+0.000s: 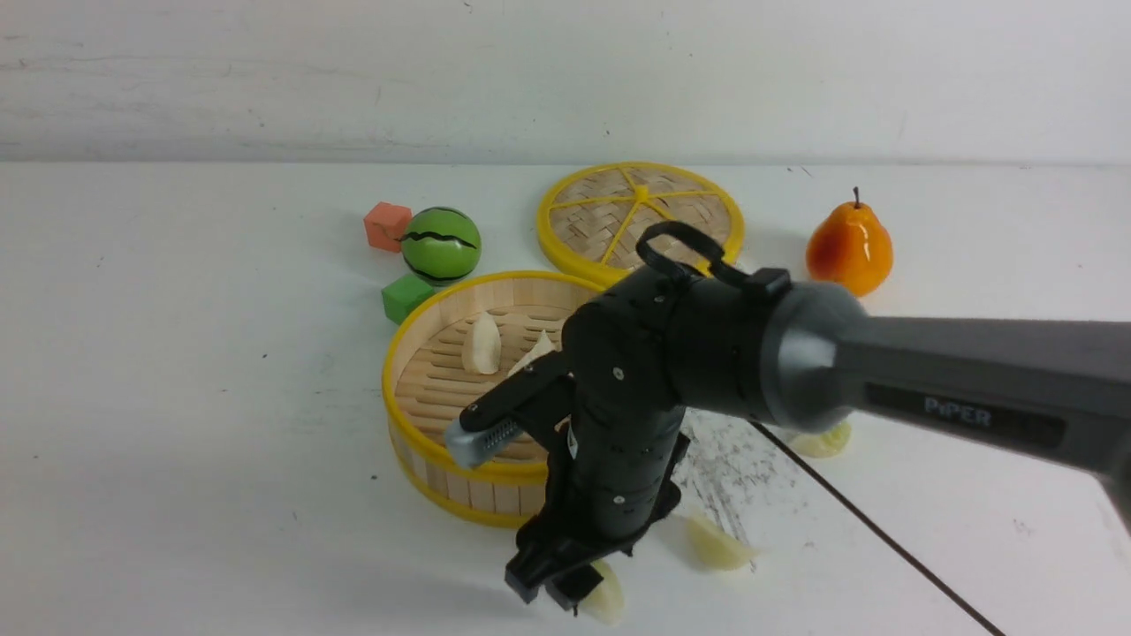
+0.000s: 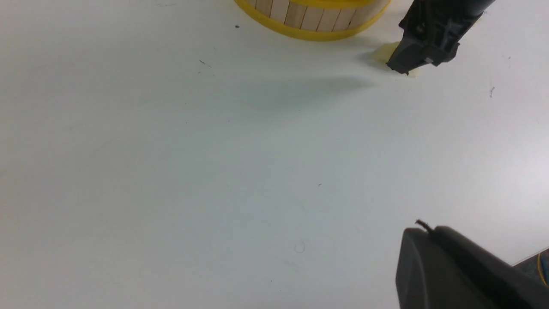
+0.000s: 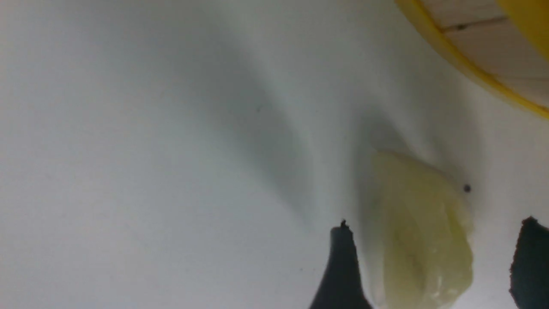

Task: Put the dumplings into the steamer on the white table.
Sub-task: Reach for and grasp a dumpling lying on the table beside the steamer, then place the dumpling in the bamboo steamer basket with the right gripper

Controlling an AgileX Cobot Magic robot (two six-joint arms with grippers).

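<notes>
Off to the left, the left gripper [image 2: 450,270] shows only as a dark piece in its own wrist view. It hangs over a bare stretch of the white table [image 1: 177,442] with its fingers pressed together. Further back on the table lie a red cube [image 1: 387,226], a green striped ball [image 1: 441,246] and a green cube [image 1: 406,297], the green cube just beside the steamer [image 1: 459,490]. The steamer stands upright near the middle, and two cream-white dumplings [image 1: 482,344] lie on its slatted floor. Behind it the woven lid [image 1: 641,221] lies flat. Just in front of the steamer the right gripper [image 1: 552,587] points down at the table with its fingers [image 3: 341,274] spread wide. A yellowish dumpling [image 3: 422,231] lies on the table between them, not pinched. To the right a second dumpling [image 1: 720,543] and a third dumpling [image 1: 822,440] lie on the table, well apart from the steamer. An orange pear [image 1: 848,247] stands upright at the back.
</notes>
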